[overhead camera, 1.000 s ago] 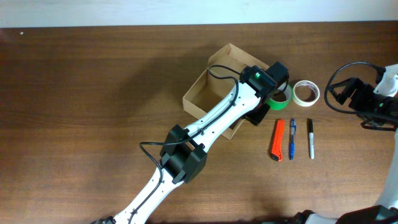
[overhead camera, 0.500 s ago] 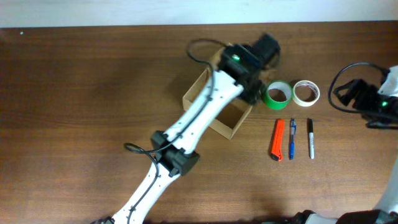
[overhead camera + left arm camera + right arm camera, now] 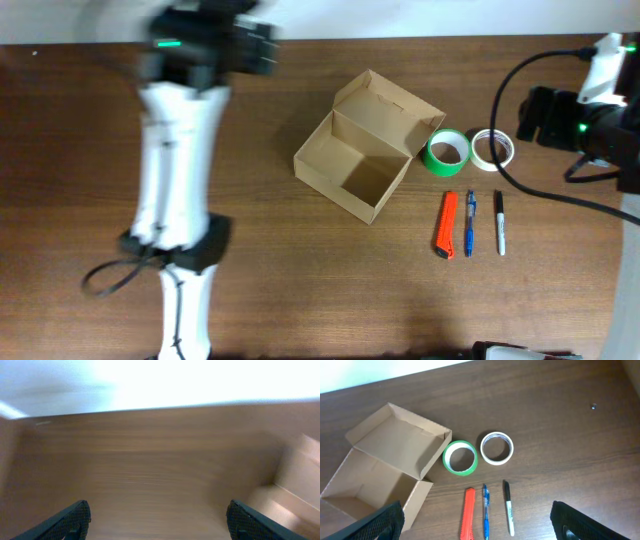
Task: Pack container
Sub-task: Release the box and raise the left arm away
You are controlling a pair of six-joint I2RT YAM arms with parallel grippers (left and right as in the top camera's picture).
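So, container (image 3: 355,170) open and empty, nothing packed yet.
It sits mid-way on the desk (image 3: 300,280), green tape roll (image 3: 447,153) just beside at its 3 o'clock. The left gripper (image 3: 160,520) and right gripper (image 3: 477,522) both gape, holding nothing. I'd grab that roll first, pinching one wall from above.

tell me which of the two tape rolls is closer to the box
The green tape roll. It sits right next to the open cardboard box, while the white roll lies on the green one's far side.
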